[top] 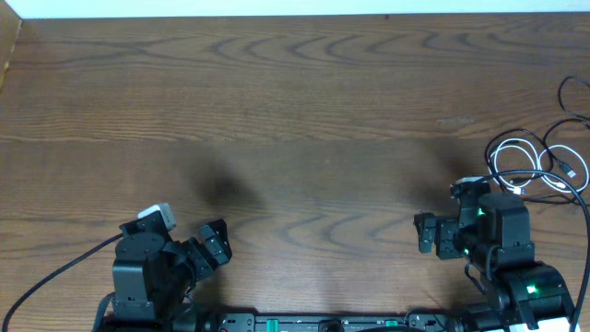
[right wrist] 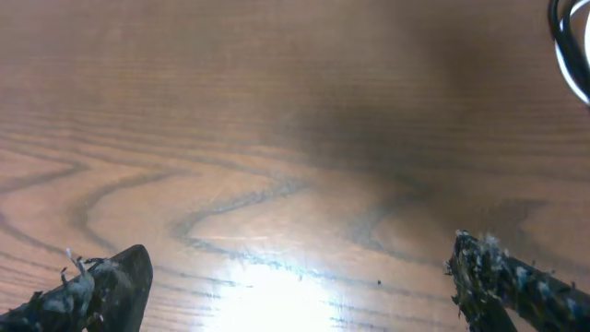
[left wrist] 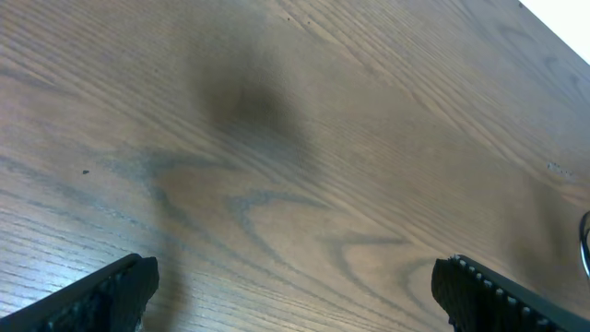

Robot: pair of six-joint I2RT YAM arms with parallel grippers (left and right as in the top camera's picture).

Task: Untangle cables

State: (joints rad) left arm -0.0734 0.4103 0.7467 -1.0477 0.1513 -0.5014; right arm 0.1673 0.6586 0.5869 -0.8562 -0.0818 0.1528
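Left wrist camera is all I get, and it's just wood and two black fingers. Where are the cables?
Observer: The white cable lies looped at the far right of the table, close to the right gripper.
Operator: Is the black one there too?
Observer: Yes, the black cable runs across the white loops, so they look tangled.
Operator: Is that other hand grabbing them?
Observer: No, the right gripper is open and empty, touching neither cable.

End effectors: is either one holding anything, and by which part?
Nothing is held. The left end effector and right end effector both stand open over the table; the cables lie untouched at the right.
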